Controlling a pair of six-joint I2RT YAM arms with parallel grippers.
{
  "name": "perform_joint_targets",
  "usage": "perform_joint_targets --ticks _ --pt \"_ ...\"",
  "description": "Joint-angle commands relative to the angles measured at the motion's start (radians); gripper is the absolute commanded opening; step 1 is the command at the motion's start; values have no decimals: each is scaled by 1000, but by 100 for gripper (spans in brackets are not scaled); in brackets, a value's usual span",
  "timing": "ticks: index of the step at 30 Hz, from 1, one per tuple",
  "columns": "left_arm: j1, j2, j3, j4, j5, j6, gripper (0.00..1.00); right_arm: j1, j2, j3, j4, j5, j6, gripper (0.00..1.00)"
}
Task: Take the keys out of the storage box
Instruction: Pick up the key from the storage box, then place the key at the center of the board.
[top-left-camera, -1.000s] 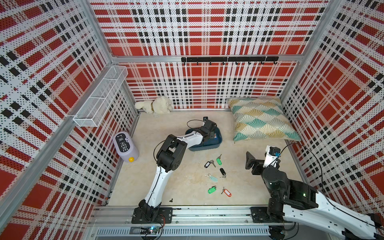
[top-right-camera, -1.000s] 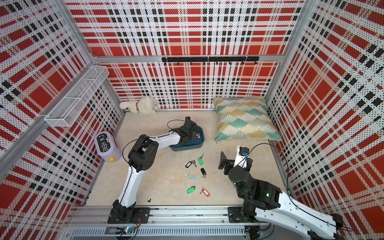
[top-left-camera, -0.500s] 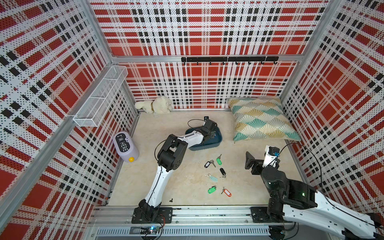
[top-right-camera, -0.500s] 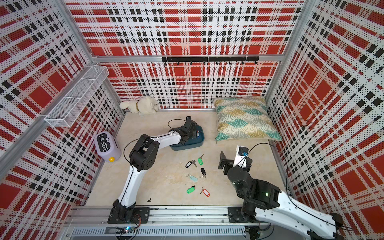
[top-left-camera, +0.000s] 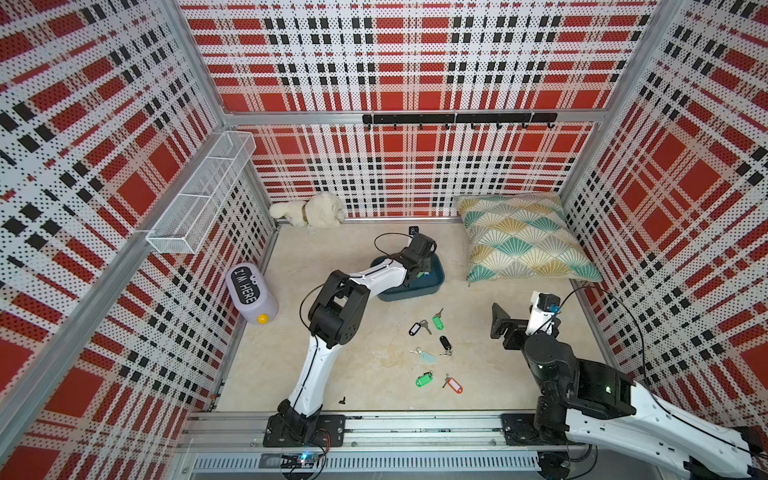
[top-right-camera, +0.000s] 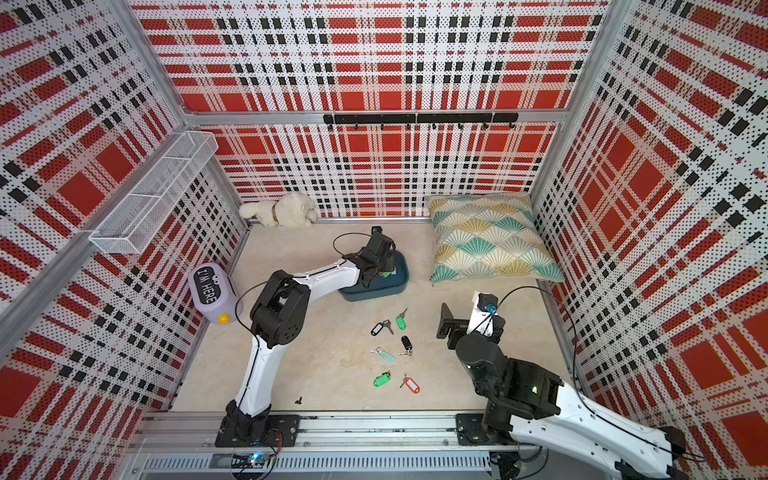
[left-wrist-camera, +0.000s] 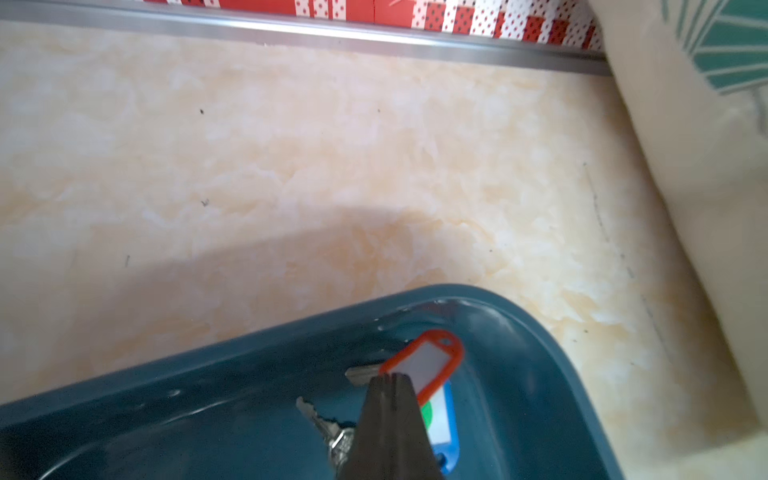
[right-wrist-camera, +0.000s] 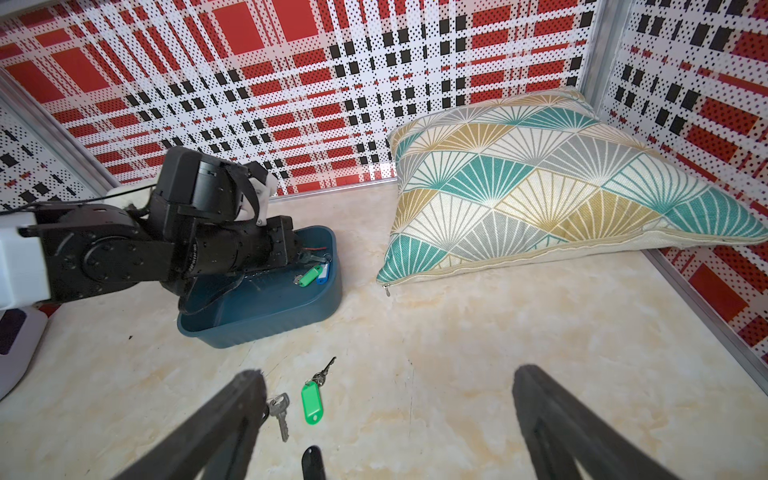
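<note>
Nearby, pillow (top-left-camera: 523, 237) beside storage box (top-left-camera: 415, 294) — left hand (left-wrist-camera: 390, 376) closed inside, right hand (right-wrist-camera: 388, 372) open

Six keys (top-left-camera: 437, 322) on the floor (top-left-camera: 374, 365), three more in one storage box (top-left-camera: 411, 294); one pillow (top-left-camera: 519, 237)

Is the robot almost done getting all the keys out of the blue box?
Well past halfway. Done: six keys lie out on the table. In hand: the left gripper, shut, looks pinched on a red-orange key inside the storage box. Left: at least a green key and a blue key wait in the box.
</note>
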Motion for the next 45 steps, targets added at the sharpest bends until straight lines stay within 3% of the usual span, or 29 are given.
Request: perform_joint_targets --ticks 1,10,15,24,31,36,45 --pt "-10 -66 -27 4 -22 15 0 -6 -19 -3 -15 -4 7 100" --pt "-27 -148 -82 7 -39 5 0 -6 -56 -18 -12 -25 14 100" --pt "-39 -264 -175 29 -37 -15 0 -6 -60 -36 17 -46 1 100" --pt "-99 -714 -601 153 -104 -128 0 -7 31 -47 90 -71 -21 100" --pt "-251 -1012 -935 142 -242 -300 0 -16 150 -33 214 -46 -102 100" --pt "-301 -985 -1055 182 -236 -398 0 -36 290 11 290 -53 -167 100" --pt "-292 -765 -993 200 -199 -419 0 -62 525 129 225 -79 -143 100"
